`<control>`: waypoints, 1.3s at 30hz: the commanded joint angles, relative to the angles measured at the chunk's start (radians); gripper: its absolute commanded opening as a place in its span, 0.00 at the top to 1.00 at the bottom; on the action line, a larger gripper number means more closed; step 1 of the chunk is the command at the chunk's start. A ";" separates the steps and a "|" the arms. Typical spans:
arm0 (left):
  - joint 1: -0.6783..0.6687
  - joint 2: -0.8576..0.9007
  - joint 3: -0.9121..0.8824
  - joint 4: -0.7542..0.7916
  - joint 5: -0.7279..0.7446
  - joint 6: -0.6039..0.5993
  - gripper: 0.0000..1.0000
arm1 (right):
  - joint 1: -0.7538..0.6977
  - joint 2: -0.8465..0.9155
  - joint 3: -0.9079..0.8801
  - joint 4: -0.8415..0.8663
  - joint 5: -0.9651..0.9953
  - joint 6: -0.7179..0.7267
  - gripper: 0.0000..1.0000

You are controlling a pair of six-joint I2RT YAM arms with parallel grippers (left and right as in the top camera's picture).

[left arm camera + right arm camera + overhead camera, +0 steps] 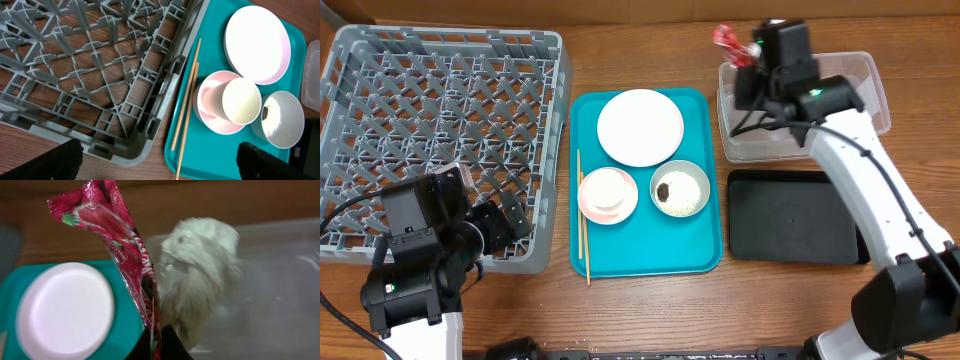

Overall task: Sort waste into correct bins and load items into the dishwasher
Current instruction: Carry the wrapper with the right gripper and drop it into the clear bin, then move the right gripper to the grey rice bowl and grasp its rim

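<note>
My right gripper [745, 55] [159, 342] is shut on the red shiny wrapper [726, 38] [117, 235], which stands up from the jaws over the left end of the clear tub [865, 85] [285, 285]. A blurred white paper wad [200, 275] hangs against the wrapper. The black tray [795, 217] lies in front of the tub. My left gripper [505, 225] [162, 167] is open and empty over the grey rack's [440, 100] [75, 60] near right corner. On the teal tray [705, 255] are the plate [640, 127] [257, 42], a cup [241, 101] in a shallow dish [608, 195], a bowl [680, 189] [282, 120] with rice and a dark lump, and chopsticks [582, 215] [186, 107].
The rack fills the table's left side and stands against the teal tray's left edge. The chopsticks lie along that edge, with their tips near the tray's front rim. Bare wood shows in front of the rack and trays.
</note>
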 commanded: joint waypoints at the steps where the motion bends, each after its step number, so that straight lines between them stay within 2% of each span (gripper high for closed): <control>1: 0.006 0.002 0.024 0.005 0.012 -0.010 0.00 | -0.044 0.064 -0.014 -0.048 -0.008 0.015 0.96; 2: 0.006 0.002 0.024 0.005 0.012 -0.010 0.00 | -0.055 0.077 -0.017 -0.060 -0.009 0.015 0.96; 3: 0.006 0.002 0.024 0.005 0.012 -0.010 0.00 | -0.062 0.085 -0.019 -0.067 -0.008 0.015 0.90; 6: 0.006 0.002 0.024 0.005 0.013 -0.010 0.00 | -0.076 0.101 -0.022 -0.071 -0.009 0.015 0.44; 7: 0.006 0.002 0.024 0.004 0.013 -0.010 0.00 | -0.077 0.101 -0.021 -0.071 -0.008 0.011 0.38; 10: 0.006 0.002 0.024 0.005 0.012 -0.010 0.00 | -0.077 0.086 -0.008 -0.077 -0.007 -0.021 0.32; 15: 0.006 0.002 0.024 0.005 0.012 -0.010 0.00 | -0.077 -0.011 0.053 -0.135 -0.037 -0.024 0.31; 23: 0.006 0.002 0.024 0.005 0.009 0.002 0.00 | -0.073 -0.191 0.049 -0.353 -0.375 -0.081 0.32; 26: 0.006 0.002 0.024 0.004 0.010 0.049 0.00 | -0.046 -0.225 0.006 -0.417 -0.417 -0.084 0.32; 33: 0.006 0.002 0.024 0.004 0.010 0.092 0.00 | 0.181 -0.249 -0.164 -0.361 -0.412 -0.225 0.34; 39: 0.006 0.002 0.024 0.003 0.011 0.092 0.00 | 0.341 -0.238 -0.330 -0.146 -0.378 -0.230 0.50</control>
